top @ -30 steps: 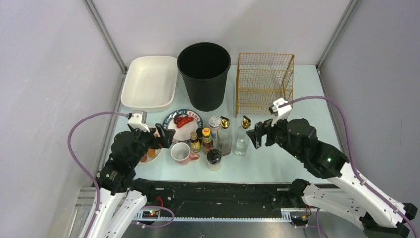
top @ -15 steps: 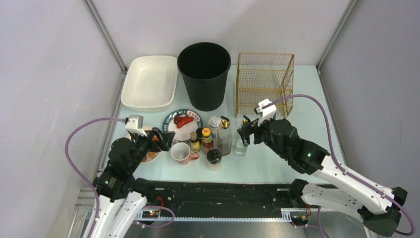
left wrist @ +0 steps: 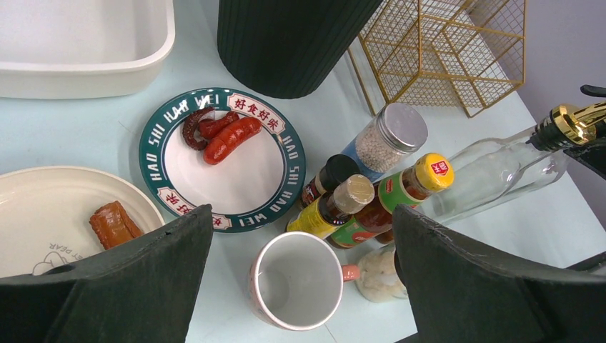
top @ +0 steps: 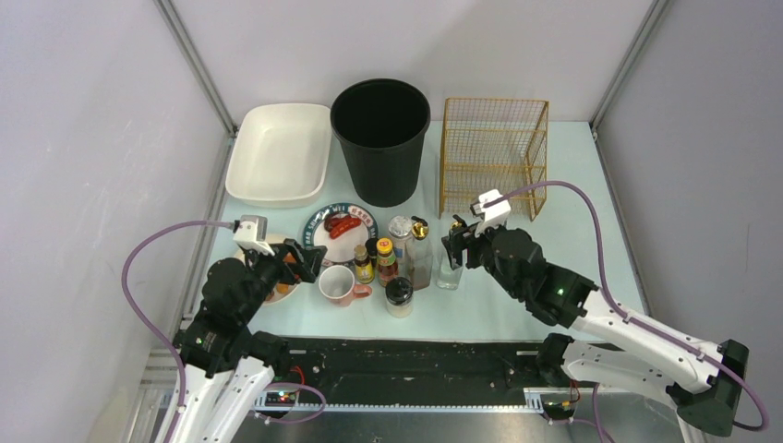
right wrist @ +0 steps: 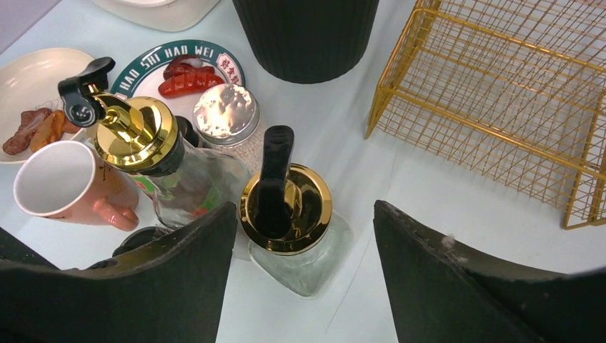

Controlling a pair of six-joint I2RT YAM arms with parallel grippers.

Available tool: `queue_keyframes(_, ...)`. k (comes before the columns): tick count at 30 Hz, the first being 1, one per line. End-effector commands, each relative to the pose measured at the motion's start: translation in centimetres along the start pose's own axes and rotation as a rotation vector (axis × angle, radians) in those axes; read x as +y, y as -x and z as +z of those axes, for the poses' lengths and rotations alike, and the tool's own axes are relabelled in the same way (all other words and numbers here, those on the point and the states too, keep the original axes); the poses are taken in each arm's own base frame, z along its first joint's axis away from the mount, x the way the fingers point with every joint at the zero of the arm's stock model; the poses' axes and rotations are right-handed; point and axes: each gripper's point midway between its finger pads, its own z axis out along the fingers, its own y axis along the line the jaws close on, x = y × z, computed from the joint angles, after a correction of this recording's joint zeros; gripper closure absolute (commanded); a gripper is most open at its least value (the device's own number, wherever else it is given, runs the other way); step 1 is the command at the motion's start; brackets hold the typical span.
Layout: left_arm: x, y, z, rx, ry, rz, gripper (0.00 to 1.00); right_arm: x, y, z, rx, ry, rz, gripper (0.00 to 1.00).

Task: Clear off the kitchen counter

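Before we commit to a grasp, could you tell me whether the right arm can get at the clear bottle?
Probably yes: the open right gripper straddles the clear bottle at its cap, though the neighbouring bottle stands close beside one finger.

Light: bright, even, from above
Shadows: soft, short, beside the black bin on the kitchen counter
Glare: white highlights on the gold bottle cap and the jar's metal lid
Focus: top view sharp; dark fingers in wrist views slightly soft
Distortion: mild at wrist-view edges
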Motion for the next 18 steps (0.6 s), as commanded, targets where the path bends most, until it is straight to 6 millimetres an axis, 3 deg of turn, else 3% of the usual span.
queue_keyframes(1,-0.5,0.6,0.0,-0.027,-0.025,-0.003,0.02,0.5,1.4,0.2,-0.083,0.000,0.042,0.28)
queue_keyframes(8,-0.5,0.5,0.0,-0.023,-0.025,-0.004,0.02,0.8,0.3,0.6,-0.055,-0.003,0.017,0.35)
queue_keyframes(18,-0.5,0.4,0.2,-0.013,-0.024,-0.005,0.02,0.4,-0.3,0.4,-0.060,-0.020,0.010,0.53)
